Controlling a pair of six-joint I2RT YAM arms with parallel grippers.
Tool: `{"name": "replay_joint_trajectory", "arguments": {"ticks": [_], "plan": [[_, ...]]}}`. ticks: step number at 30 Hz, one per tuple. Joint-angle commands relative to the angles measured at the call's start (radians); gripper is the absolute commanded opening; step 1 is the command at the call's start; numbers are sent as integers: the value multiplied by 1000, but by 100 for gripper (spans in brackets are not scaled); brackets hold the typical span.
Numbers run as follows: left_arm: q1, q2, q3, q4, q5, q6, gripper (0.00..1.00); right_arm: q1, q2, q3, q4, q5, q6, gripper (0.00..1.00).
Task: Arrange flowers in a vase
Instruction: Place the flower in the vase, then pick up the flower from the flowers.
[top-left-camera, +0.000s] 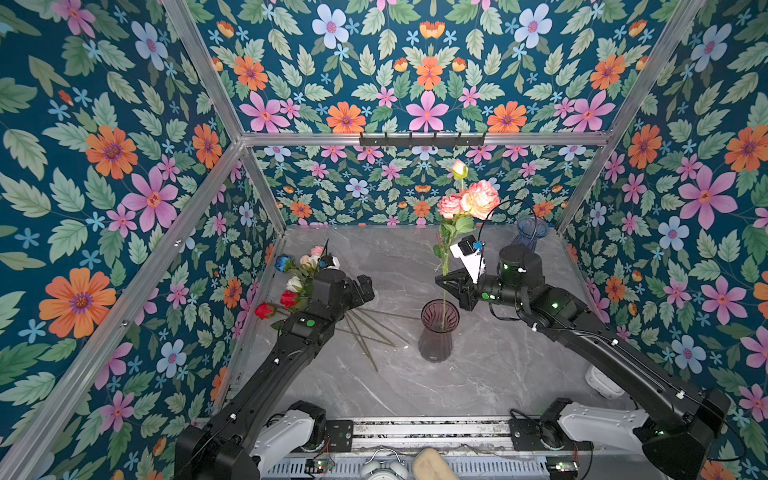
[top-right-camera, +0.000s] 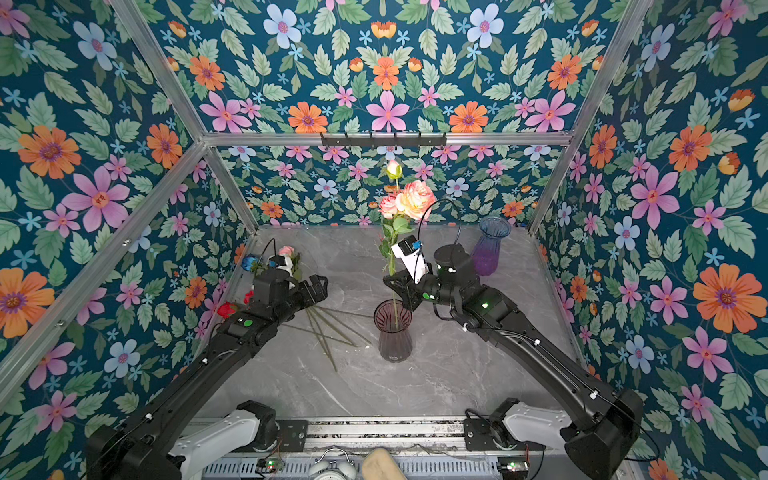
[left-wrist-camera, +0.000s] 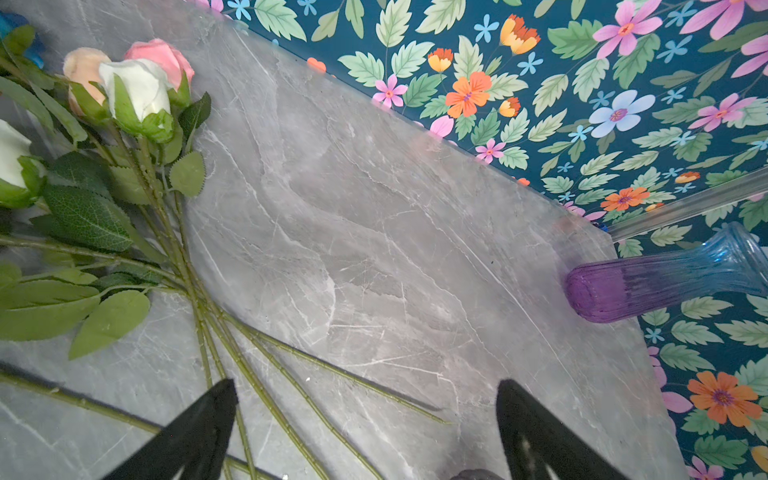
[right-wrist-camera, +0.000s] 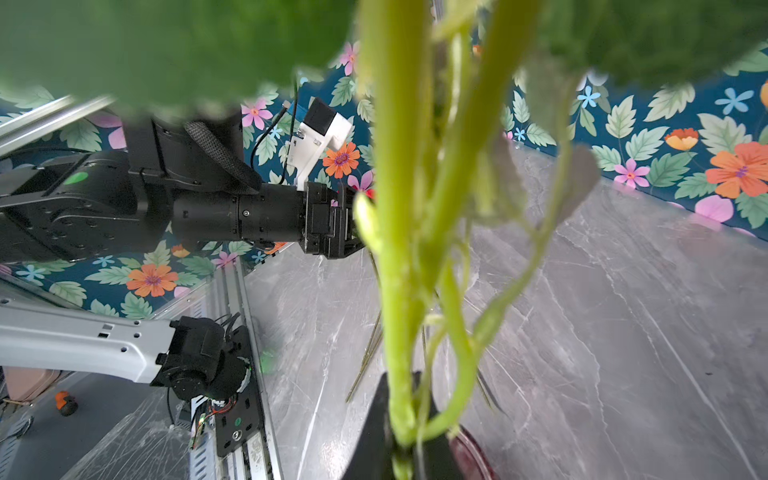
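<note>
The pink flower's stem (right-wrist-camera: 399, 249) stands in the dark vase (top-left-camera: 436, 345), between the right gripper's (top-left-camera: 444, 280) near-closed fingers — grip unclear. The left gripper (left-wrist-camera: 365, 384) gapes empty above loose flowers (left-wrist-camera: 137, 91) — lying on the table (top-left-camera: 478, 374).

My left arm (top-left-camera: 266, 365) and right arm (top-left-camera: 602, 345) are matte black, built of boxy links and rounded joints, and each has a pale grey base link (top-left-camera: 598, 424) dotted with small holes. Green lights (top-left-camera: 310, 322) glow on my joints. A thin black cable (top-left-camera: 647, 368) runs along my right forearm under small white clips (top-left-camera: 614, 342). A white camera bracket (top-left-camera: 467, 253) with a blue plug sits on my right wrist. My left gripper (left-wrist-camera: 365, 386) has black, tapering fingers (left-wrist-camera: 199, 424).
</note>
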Motion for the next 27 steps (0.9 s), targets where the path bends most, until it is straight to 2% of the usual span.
{"name": "replay_joint_trajectory", "arguments": {"ticks": [1, 4, 6, 10, 13, 18, 23, 26, 27], "plan": [[2, 6, -6, 18, 20, -11, 100, 2, -22, -3, 16, 16, -7, 60], [1, 8, -12, 20, 20, -15, 100, 1, -51, -18, 1, 32, -10, 80], [1, 3, -22, 21, 15, -18, 99, 2, -76, -37, 1, 38, -6, 85], [2, -5, -33, 12, 12, -30, 100, 2, -128, -81, -5, 18, 24, 88], [3, 9, -11, -55, -57, -50, 99, 2, -201, -152, 20, 1, 65, 88], [18, 63, 26, -184, -205, -73, 84, 2, -349, -287, 28, -1, 132, 88], [122, 188, 16, -189, -151, -44, 78, 2, -487, -395, -31, 43, 173, 87], [194, 245, 9, -141, -133, -23, 66, 2, -583, -427, -118, 125, 213, 84], [209, 261, 11, -123, -140, -16, 66, 2, -615, -437, -149, 150, 222, 84]]}}
